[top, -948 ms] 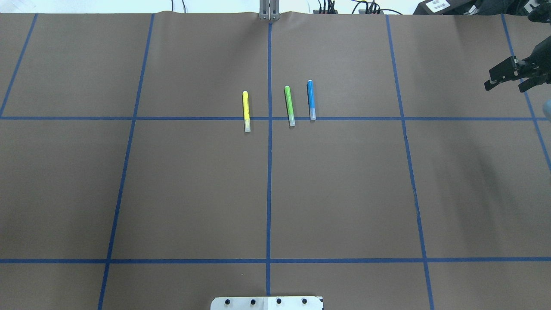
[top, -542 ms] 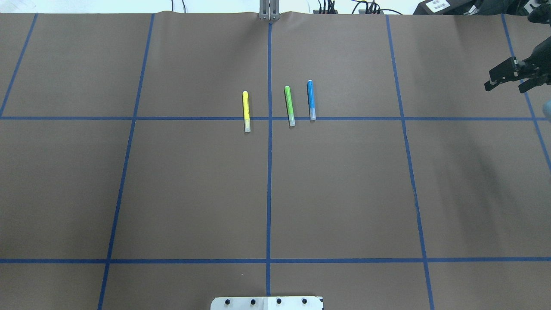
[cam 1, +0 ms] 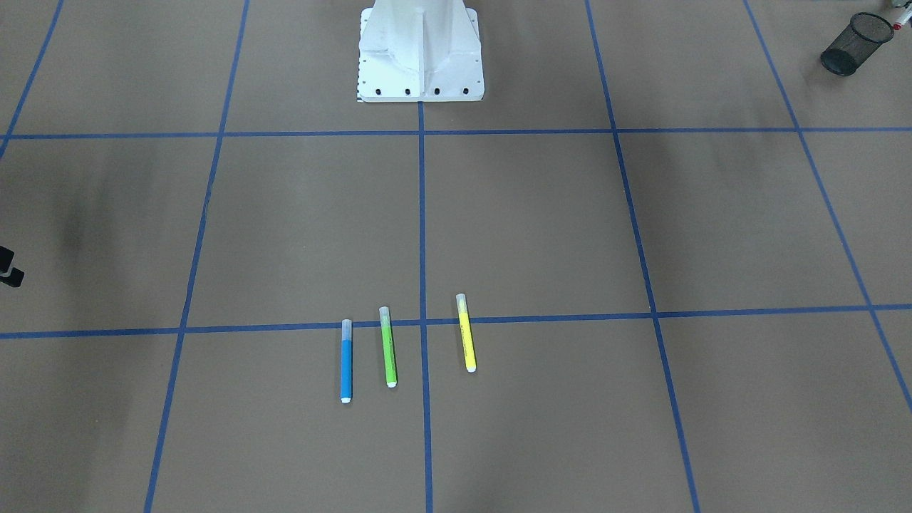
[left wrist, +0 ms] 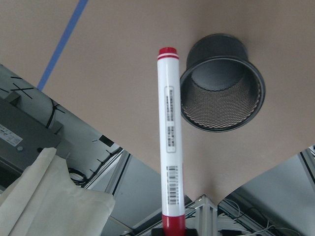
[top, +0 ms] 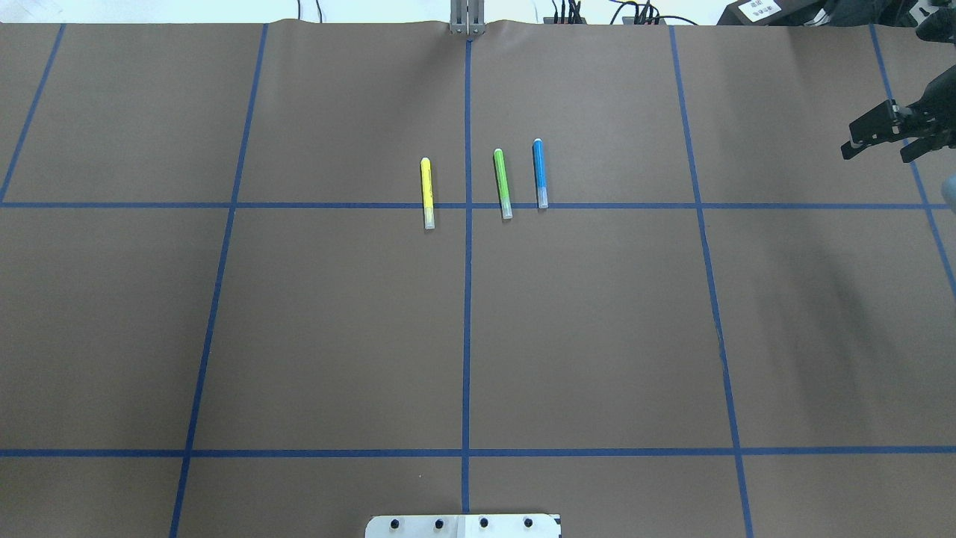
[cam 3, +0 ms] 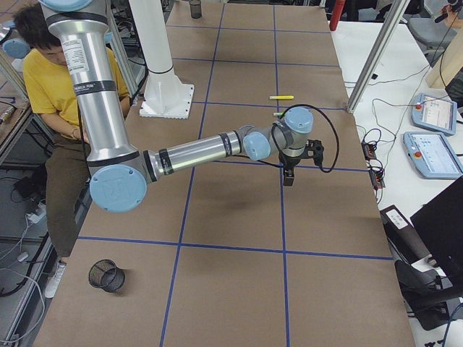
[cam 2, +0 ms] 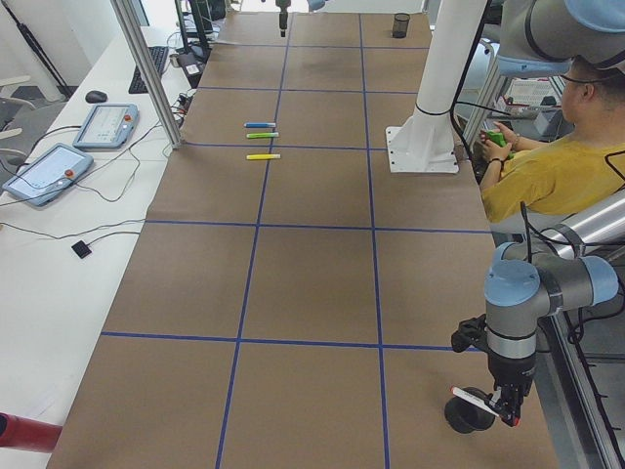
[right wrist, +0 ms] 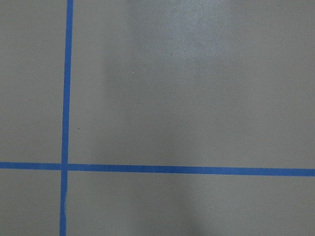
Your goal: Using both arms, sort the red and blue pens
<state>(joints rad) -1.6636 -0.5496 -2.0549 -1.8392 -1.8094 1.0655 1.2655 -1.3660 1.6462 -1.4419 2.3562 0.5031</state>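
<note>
Hardly anything has moved since the earlier overhead pictures: the right gripper (top: 877,149), at the table's far right edge, has crept only a touch, and the three markers lie as they did. Its jaws stand apart with nothing between them, well away from the blue pen (top: 539,173). That pen lies flat at the far middle of the table, just right of the green marker (top: 502,183), with the yellow marker (top: 427,193) left of the centre line. At the table's left end the left gripper (cam 2: 506,401) is clamped on one red end of the red pen (left wrist: 170,132), holding it in the air beside a black mesh cup (left wrist: 220,127) (by the wrist view, the pen is not yet over the opening). The step in hand looks like the red pen's drop-off: it calls for a small shift over the rim, then a release. The right arm must then reach left and pinch the blue pen without nudging its green neighbour.
</note>
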